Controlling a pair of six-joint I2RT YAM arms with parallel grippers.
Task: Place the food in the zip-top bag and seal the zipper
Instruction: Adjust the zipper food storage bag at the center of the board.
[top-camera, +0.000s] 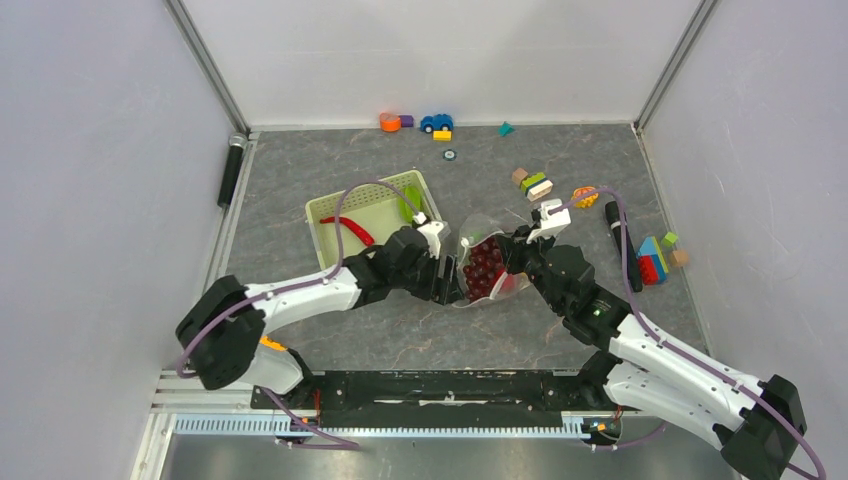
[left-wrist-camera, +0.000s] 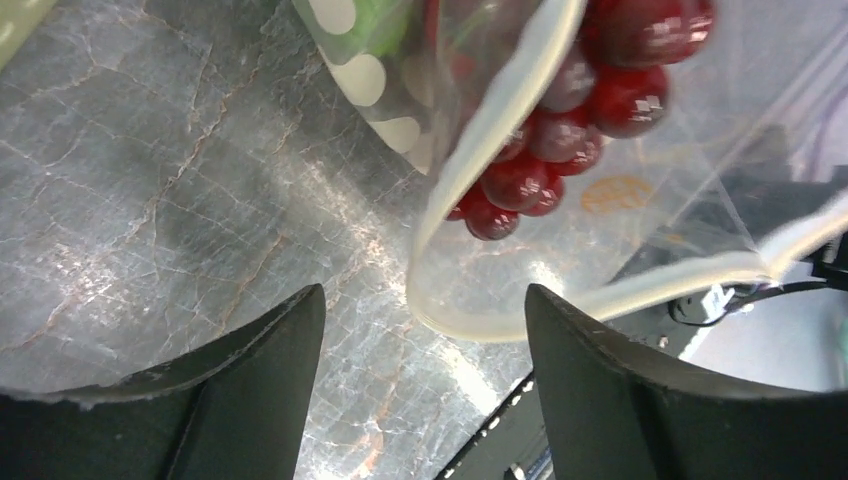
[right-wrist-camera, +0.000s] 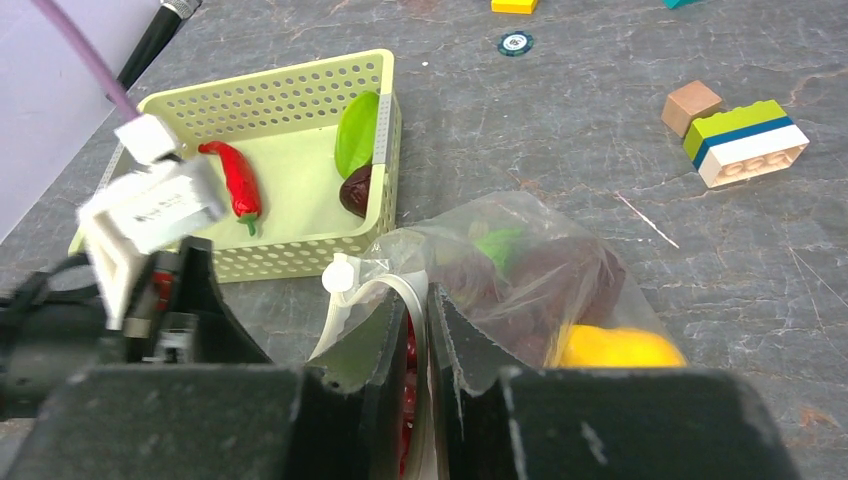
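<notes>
The zip-top bag (top-camera: 478, 228) stands open-mouthed between my two grippers. It holds the dark red grape bunch (top-camera: 483, 268), a yellow piece (right-wrist-camera: 610, 350) and a green piece (right-wrist-camera: 497, 243). My right gripper (right-wrist-camera: 428, 300) is shut on the bag's zipper strip, and the white slider tab (right-wrist-camera: 338, 275) is just to its left. My left gripper (left-wrist-camera: 425, 320) is open, and the curved zipper rim (left-wrist-camera: 470, 322) lies just beyond its fingertips without touching them. The grapes (left-wrist-camera: 560, 120) show through the bag there. A red chili (right-wrist-camera: 235, 180), a green leaf (right-wrist-camera: 357, 132) and a dark brown piece (right-wrist-camera: 357, 190) lie in the basket.
The pale green lattice basket (top-camera: 340, 205) sits left of the bag, behind my left arm. Toy blocks (top-camera: 537, 185), a blue car (top-camera: 436, 122) and more blocks (top-camera: 655, 258) lie at the back and right. A black microphone (top-camera: 620, 240) lies beside my right arm. White walls enclose the table.
</notes>
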